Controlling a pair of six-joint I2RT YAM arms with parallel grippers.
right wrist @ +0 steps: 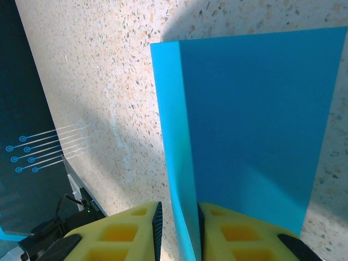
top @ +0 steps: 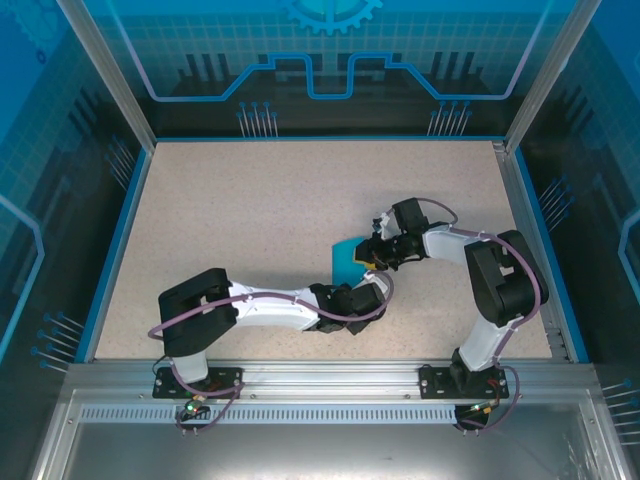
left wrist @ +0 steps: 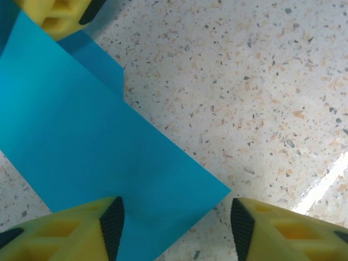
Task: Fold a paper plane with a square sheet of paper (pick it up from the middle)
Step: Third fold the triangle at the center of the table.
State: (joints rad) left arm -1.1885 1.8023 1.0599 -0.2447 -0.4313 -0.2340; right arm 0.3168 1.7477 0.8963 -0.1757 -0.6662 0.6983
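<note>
1. The square sheet of paper, bright cyan and folded, lies near the middle of the surface.
2. The surface is beige and speckled with a blue rim. The enclosure walls around it carry blue circuit lines and a gear motif.
3. The right end effector is part open around a folded edge of the sheet.
4. The left end effector stands open at the sheet's corner, with one finger above the paper and the other over bare surface.

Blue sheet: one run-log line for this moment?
sheet: part-folded, on table | right tool: part open around its edge | left tool: open, straddling a corner
</note>
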